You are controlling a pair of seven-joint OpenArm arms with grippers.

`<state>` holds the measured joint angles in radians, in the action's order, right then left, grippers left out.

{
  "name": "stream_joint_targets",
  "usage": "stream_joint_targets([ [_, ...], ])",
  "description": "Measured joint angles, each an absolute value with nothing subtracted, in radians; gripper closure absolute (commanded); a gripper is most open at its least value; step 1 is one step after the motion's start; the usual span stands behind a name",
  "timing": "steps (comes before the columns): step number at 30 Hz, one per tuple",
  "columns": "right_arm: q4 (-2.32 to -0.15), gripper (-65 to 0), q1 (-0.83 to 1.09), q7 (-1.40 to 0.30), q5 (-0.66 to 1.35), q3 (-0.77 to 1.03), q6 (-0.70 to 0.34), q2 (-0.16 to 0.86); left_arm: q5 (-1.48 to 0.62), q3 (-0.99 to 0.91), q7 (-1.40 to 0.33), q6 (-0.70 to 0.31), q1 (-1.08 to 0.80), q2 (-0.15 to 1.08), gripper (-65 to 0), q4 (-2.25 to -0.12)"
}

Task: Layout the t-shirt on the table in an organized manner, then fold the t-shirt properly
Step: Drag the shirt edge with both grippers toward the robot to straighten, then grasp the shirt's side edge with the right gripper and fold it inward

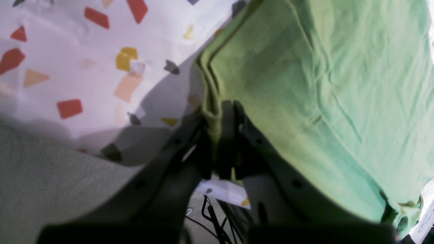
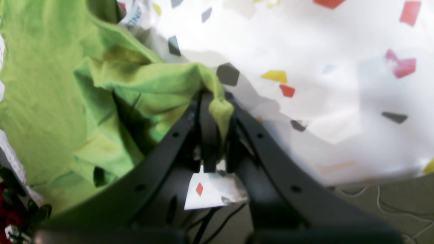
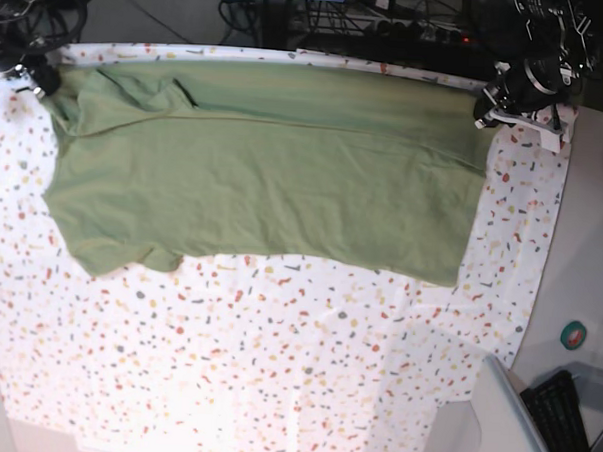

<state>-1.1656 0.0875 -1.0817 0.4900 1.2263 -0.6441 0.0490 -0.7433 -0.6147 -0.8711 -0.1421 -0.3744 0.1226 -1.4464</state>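
**First fold, both far corners held**

The left gripper (image 1: 222,112) fingers pinch the t-shirt (image 3: 264,174) edge; the right gripper (image 2: 213,101) fingers pinch bunched cloth. The shirt lies spread at 12 o'clock on the counter (image 3: 275,375). Next, I think: open the right gripper and let go of the bunched cloth

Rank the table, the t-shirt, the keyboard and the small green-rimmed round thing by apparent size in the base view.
1. table
2. t-shirt
3. keyboard, partly cut off at the frame edge
4. small green-rimmed round thing
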Motion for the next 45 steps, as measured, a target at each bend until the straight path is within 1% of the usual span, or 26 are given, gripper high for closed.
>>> stream_joint_targets([
  [2,-1.166,0.0,0.087,-1.1,0.492,1.232,-0.644,0.048,-0.747,-0.619,-0.869,-0.141,-0.374,0.123,-19.3,-1.446],
  [5,-1.201,-17.9,0.096,-1.096,0.498,1.237,-0.645,0.019,-0.747,-0.627,-0.857,-0.142,-0.374,0.127,-39.3,-1.446],
  [6,-1.229,-22.4,0.104,-1.097,0.497,1.237,-0.648,0.002,-0.752,-0.627,-0.857,-0.142,-0.374,0.127,-44.1,-1.446],
  [7,-1.258,-24.8,0.113,-1.096,0.494,1.237,-0.648,-0.016,-0.756,-0.627,-0.857,-0.143,-0.371,0.128,-47.7,-1.447],
  [8,-1.289,-25.1,0.121,-1.096,0.489,1.237,-0.648,-0.036,-0.758,-0.627,-0.858,-0.147,-0.37,0.134,-50.2,-1.448],
  [10,-1.354,-24.9,0.133,-1.113,0.468,1.237,-0.647,-0.071,-0.747,-0.627,-0.857,-0.137,-0.369,0.139,-52.2,-1.469],
  [14,-1.467,-24.9,0.129,-1.111,0.471,1.237,-0.644,-0.086,-0.742,-0.659,-0.86,-0.141,-0.368,0.139,-52.0,-1.54],
  [18,-1.549,-24.9,0.147,-1.03,0.471,1.237,-0.644,-0.095,-0.743,-0.739,-0.854,-0.142,-0.34,0.139,-52.0,-1.59],
  [21,-1.58,-24.9,0.173,-0.984,0.464,1.237,-0.644,-0.12,-0.742,-0.815,-0.857,-0.141,-0.335,0.141,-52.0,-1.594],
  [26,-1.591,-24.9,0.164,-0.96,0.469,1.234,-0.644,-0.102,-0.739,-0.865,-0.857,-0.138,-0.313,0.142,-52.0,-1.594],
  [32,-1.598,-24.9,0.122,-0.962,0.469,1.223,-0.644,-0.057,-0.741,-0.861,-0.857,-0.142,-0.285,0.142,-51.7,-1.655],
  [34,-1.597,-24.9,0.113,-0.965,0.463,1.184,-0.643,-0.021,-0.742,-0.86,-0.858,-0.143,-0.279,0.141,-51.2,-1.661],
  [35,-1.597,-24.9,0.111,-0.967,0.462,1.15,-0.644,0.003,-0.734,-0.855,-0.863,-0.141,-0.268,0.141,-49.4,-1.66],
  [37,-1.595,-24.9,0.099,-0.965,0.461,1.055,-0.643,0.054,-0.734,-0.824,-0.86,-0.139,-0.248,0.145,-40.8,-1.655],
  [38,-1.592,-24.9,0.086,-0.947,0.459,1.007,-0.643,0.078,-0.737,-0.807,-0.862,-0.144,-0.237,0.147,-34.2,-1.655],
  [40,-1.554,-24.9,0.056,-0.855,0.47,0.908,-0.633,0.118,-0.737,-0.762,-0.857,-0.145,-0.22,0.146,-19.7,-1.655],
  [41,-1.519,-24.9,0.037,-0.83,0.475,0.861,-0.614,0.136,-0.731,-0.738,-0.858,-0.139,-0.216,0.147,-13.2,-1.655],
  [43,-1.428,-25.1,0.009,-0.764,0.477,0.756,-0.522,0.186,-0.692,-0.691,-0.859,-0.142,-0.204,0.145,0.0,-1.655],
  [45,-1.322,-25.5,-0.009,-0.698,0.471,0.656,-0.443,0.243,-0.627,-0.649,-0.862,-0.142,-0.192,0.143,0.0,-1.654],
])
